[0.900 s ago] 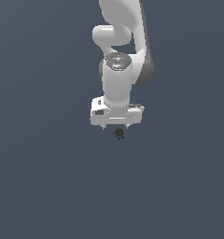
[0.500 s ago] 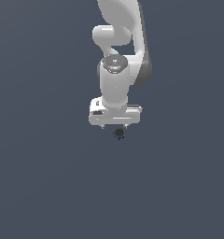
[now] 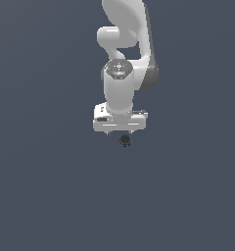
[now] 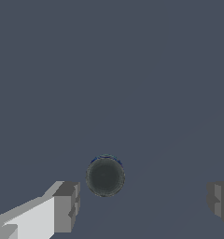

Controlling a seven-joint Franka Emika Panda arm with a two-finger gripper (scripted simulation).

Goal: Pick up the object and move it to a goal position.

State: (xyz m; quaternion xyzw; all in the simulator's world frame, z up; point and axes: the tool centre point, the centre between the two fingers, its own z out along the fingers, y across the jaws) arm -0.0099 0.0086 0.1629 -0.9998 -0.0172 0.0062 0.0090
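Exterior view: one white robot arm (image 3: 123, 54), one white gripper (image 3: 120, 131) pointing down, one tiny dark roundish lump (image 3: 124, 140) right below it, on a plain slate-grey surface (image 3: 46, 186). Wrist view: same one lump (image 4: 105, 176) sits between two grey fingertips (image 4: 66, 206), spread wide, touching neither. Flat grey floor all around.
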